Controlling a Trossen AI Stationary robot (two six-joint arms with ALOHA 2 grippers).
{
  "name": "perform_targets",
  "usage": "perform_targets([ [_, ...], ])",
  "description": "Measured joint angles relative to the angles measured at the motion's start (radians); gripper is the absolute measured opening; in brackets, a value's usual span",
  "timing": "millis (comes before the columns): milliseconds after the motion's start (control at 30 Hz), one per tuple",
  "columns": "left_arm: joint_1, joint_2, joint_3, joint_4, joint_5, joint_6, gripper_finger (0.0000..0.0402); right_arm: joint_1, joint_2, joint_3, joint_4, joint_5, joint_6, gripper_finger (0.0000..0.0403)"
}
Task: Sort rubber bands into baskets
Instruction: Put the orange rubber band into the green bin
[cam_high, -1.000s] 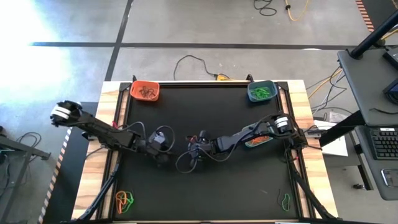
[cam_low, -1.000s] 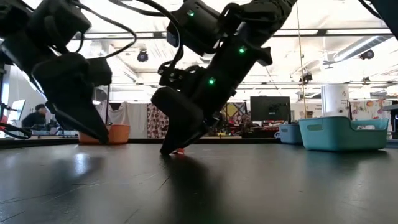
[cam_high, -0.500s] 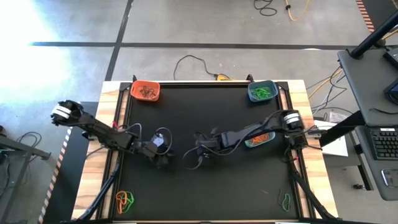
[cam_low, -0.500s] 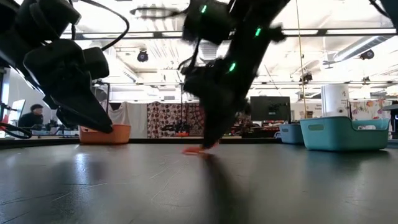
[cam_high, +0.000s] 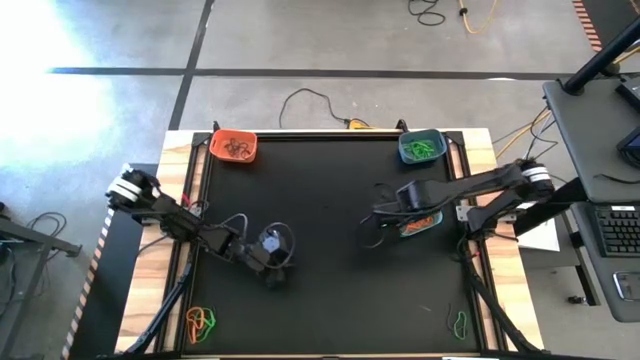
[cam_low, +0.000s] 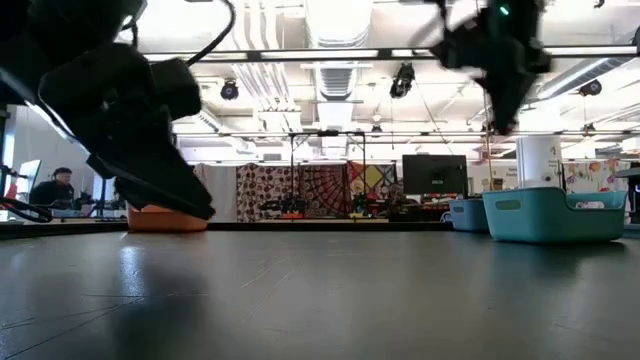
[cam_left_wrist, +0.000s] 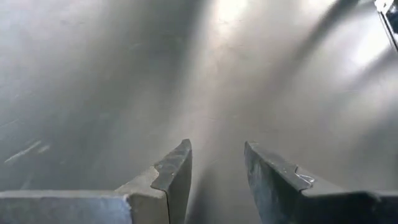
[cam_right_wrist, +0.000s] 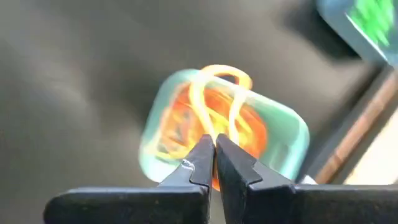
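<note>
The right gripper (cam_right_wrist: 214, 163) hangs above the right half of the black desk (cam_high: 330, 290), just left of the pale teal basket (cam_high: 418, 224) that sits by the desk's right edge. Its fingers (cam_right_wrist: 198, 160) are clenched on a thin orange rubber band (cam_right_wrist: 219, 99), which loops out from the tips. In the right wrist view the band lies over that basket, which holds more orange bands (cam_right_wrist: 186, 124). In the low view this gripper (cam_low: 497, 112) is raised well clear of the desk surface.

The left gripper (cam_high: 276, 272) is at the near left part of the desk, low over the surface. Its fingers (cam_left_wrist: 171, 174) stand apart with nothing between them, and only bare desk shows past them.

An orange basket (cam_high: 233, 146) stands at the far left corner with dark bands (cam_high: 236, 148) in it. A darker teal basket (cam_high: 421, 147) stands at the far right corner with green bands (cam_high: 423, 149) inside. Loose bands remain on the desk: a small cluster of orange and green ones (cam_high: 201, 322) at the near left corner, and a green one (cam_high: 459, 323) at the near right corner, all well apart from both grippers.

In the low view the orange basket (cam_low: 160, 219) shows behind the left gripper (cam_low: 150, 160), and a teal basket (cam_low: 553, 213) stands at the right with a blue one (cam_low: 466, 213) just beside it.
</note>
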Motion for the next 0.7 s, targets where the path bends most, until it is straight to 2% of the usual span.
perform_targets([
  [133,-0.006,0.057,0.099,-0.122,0.000,-0.001,0.0132,-0.019,-0.109,-0.156,0.007,-0.019,0.095,0.0009],
  [367,-0.038,0.038,0.252,-0.439,-0.001,-0.055,0.0132,-0.059,-0.216,-0.455,0.295,-0.110,0.104,0.0009],
  [467,-0.056,0.028,0.308,-0.549,-0.001,-0.052,0.0132,-0.076,-0.215,-0.526,0.332,-0.111,0.123,0.0012],
  [567,-0.071,0.028,0.371,-0.674,0.000,-0.131,0.0132,-0.077,-0.214,-0.568,0.331,-0.113,0.123,0.0032],
  [700,-0.098,0.029,0.443,-0.698,-0.017,-0.179,0.0132,-0.077,-0.229,-0.574,0.328,-0.097,0.083,0.0089],
])
